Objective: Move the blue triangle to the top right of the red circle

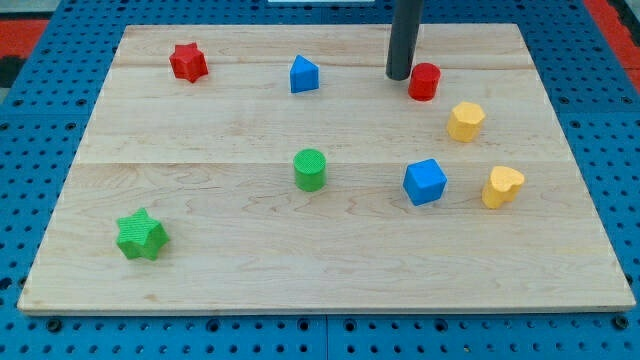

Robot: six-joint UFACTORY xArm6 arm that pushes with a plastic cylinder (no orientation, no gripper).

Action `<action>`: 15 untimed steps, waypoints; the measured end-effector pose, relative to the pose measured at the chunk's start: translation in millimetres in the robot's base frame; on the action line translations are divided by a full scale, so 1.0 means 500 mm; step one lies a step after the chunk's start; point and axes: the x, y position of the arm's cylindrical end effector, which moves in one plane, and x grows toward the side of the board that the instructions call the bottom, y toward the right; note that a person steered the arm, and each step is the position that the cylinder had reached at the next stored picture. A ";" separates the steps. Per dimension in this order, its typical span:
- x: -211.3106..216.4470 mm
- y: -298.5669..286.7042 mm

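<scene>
Wooden board (330,270): tip (399,77) touching red circle (424,81) on its left, blue triangle (304,75) well apart leftward; no fingers, nothing gripped.

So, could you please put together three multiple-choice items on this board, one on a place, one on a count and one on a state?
1. Where is my tip relative to the red circle?
A. just at its view-left side
B. far below it
C. beside the green star

2. How many yellow blocks are on the wooden board?
A. none
B. two
C. four

3. What is the state of the blue triangle?
A. stacked on the blue cube
B. off the board
C. standing alone, left of my tip, not touched by it

Answers:
1 A, the rod ends right next to the red circle's left edge.
2 B, the yellow hexagon and the yellow heart sit near the view's right.
3 C, bare wood shows between the triangle and my tip.
</scene>
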 end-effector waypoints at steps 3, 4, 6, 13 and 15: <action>-0.023 0.084; -0.100 0.067; 0.133 -0.186; 0.008 -0.122; -0.074 -0.036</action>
